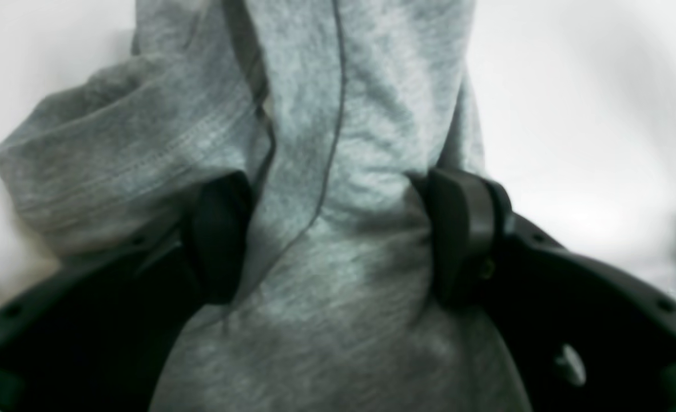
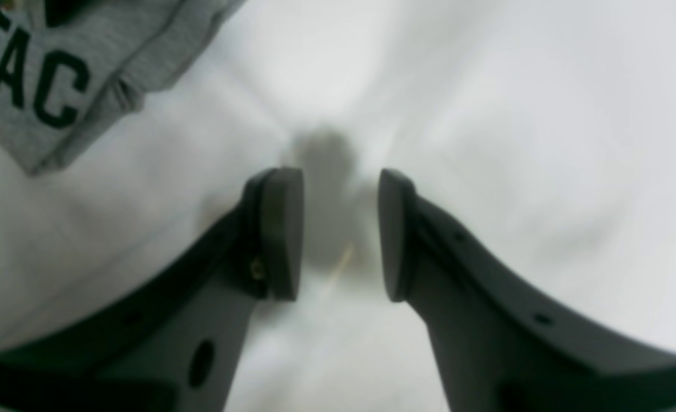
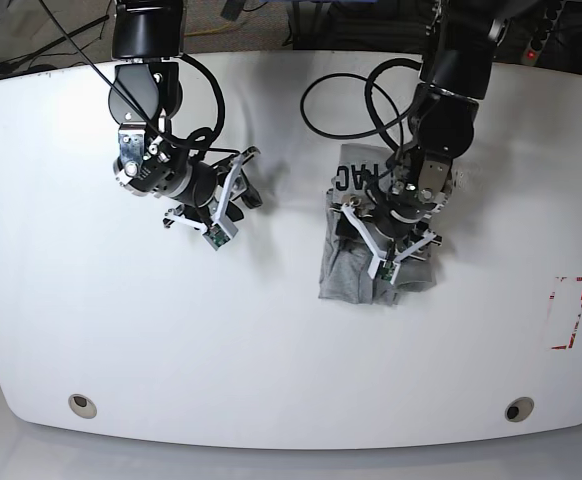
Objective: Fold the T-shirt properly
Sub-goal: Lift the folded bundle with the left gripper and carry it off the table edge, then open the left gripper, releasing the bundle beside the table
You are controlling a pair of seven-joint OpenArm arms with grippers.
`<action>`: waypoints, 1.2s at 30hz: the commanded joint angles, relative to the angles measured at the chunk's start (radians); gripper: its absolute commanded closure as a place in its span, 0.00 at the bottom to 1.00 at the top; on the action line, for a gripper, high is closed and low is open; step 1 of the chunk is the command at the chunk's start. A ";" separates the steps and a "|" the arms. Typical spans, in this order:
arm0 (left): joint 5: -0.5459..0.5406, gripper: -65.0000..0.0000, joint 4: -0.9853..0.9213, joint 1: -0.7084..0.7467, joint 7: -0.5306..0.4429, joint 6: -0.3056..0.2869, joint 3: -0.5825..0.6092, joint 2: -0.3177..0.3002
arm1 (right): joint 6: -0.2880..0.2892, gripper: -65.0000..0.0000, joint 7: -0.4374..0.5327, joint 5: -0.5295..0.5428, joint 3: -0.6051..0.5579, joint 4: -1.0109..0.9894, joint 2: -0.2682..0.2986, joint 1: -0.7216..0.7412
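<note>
Bright, even light; wrist views blurred

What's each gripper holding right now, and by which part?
Left gripper straddles a bunched fold of the T-shirt; a firm grip cannot be told. Right gripper holds nothing, open over the table.

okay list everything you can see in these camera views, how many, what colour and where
T-shirt: one, heather grey with black lettering, bunched on the table right of centre in the base view
Table: one, white, fills the base view
Marker: one, red and white, near the table's right edge
Round fittings: two, dark, near the front edge
Cables: several, black, looping from the arms
Left end effector: one, black, fingers apart around T-shirt cloth
Right end effector: one, black, open and empty above bare table
</note>
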 commanded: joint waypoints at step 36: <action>0.005 0.24 -0.240 0.123 -0.325 -0.335 -0.539 -0.641 | 0.001 0.69 0.027 0.008 0.001 0.136 0.054 0.001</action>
